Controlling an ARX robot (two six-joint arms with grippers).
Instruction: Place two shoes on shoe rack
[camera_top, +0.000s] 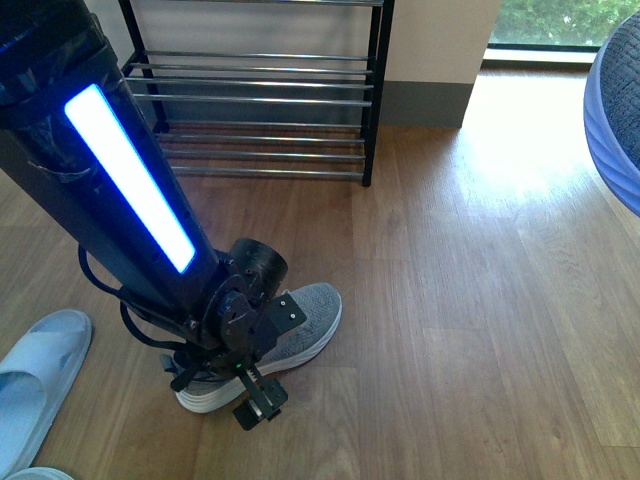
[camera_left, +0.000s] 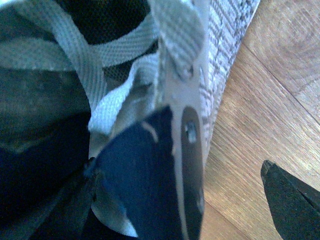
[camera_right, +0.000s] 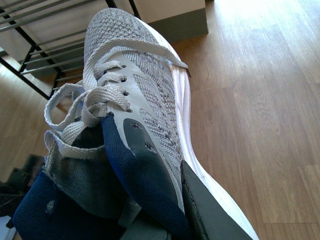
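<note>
now the left gripper (camera_top: 226, 388) gapes over the floor sneaker (camera_top: 305, 318) while the right gripper (camera_right: 172, 220) clamps the other sneaker (camera_right: 145, 85).

Wood floor (camera_top: 480, 300); grey skirting (camera_top: 430, 103); blue rounded object (camera_top: 615, 120) at right edge.

We're in a home, by the look of it an entrance area: warm wood-plank floor (camera_top: 480, 300) across the frame, and a shoe rack (camera_top: 260, 100) at the upper left against a pale wall (camera_top: 440, 40) with a grey skirting board (camera_top: 425, 103). Sunlight pours through a window (camera_top: 560, 22) at the upper right with greenery outside. A pale blue slide (camera_top: 40, 370) lies at the lower left, with a grey sneaker (camera_top: 310, 310) on the floor near the bottom centre.
</note>
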